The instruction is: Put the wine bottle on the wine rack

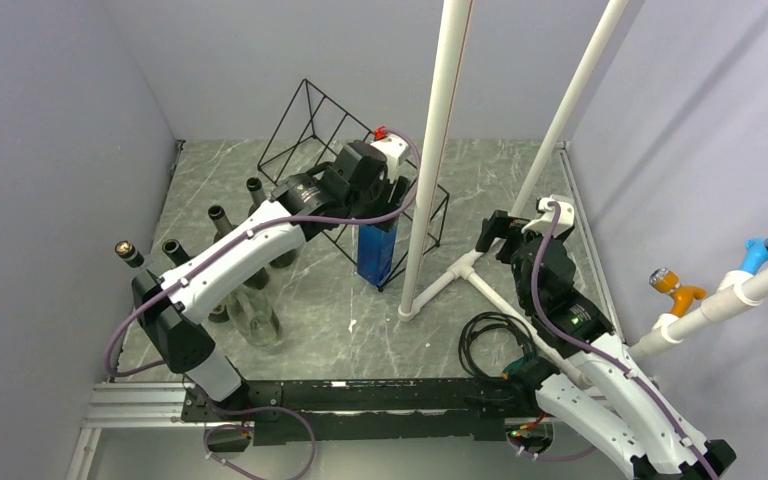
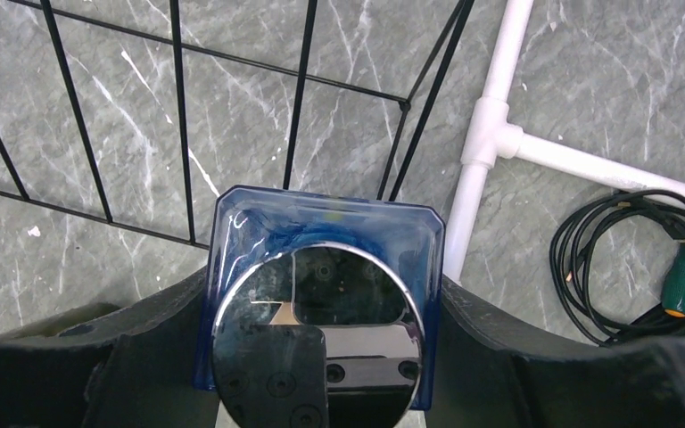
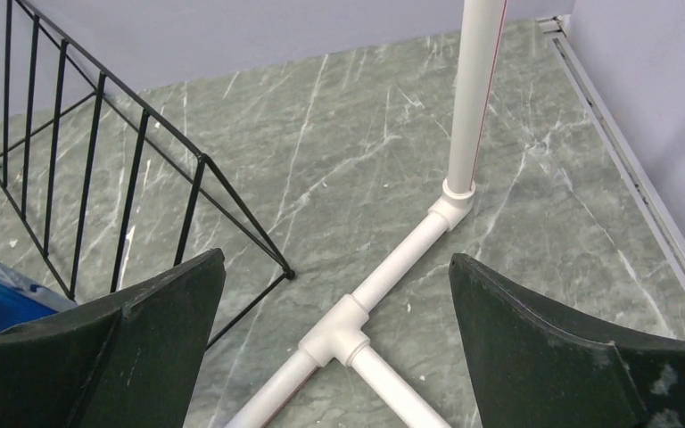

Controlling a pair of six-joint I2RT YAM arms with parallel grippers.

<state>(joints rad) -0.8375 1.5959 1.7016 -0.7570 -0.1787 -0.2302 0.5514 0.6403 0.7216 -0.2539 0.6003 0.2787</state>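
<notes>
Left gripper [image 2: 317, 357] clamps the blue bottle [image 1: 375, 255] upright at the five-o'clock edge of the rack [image 2: 181, 116], not yet on its bars. Right gripper [image 3: 337, 259], at three o'clock, gapes wide, empty. Placement remains.

Top camera: high, behind my bases, tilted down and forward; takes in whole table [image 1: 360, 330], far off. Left wrist camera: very near, looks steeply down past left gripper [image 2: 321, 281] onto cap of blue wine bottle [image 2: 321, 232]. Right wrist camera: low, faces forward and down between right gripper [image 3: 336, 259] fingers toward back wall. All three share wine rack [image 1: 300, 130] [image 2: 178, 116] [image 3: 134, 205], white pipe frame [image 1: 440, 150] [image 2: 491, 134] [image 3: 473, 107], bottle.
</notes>
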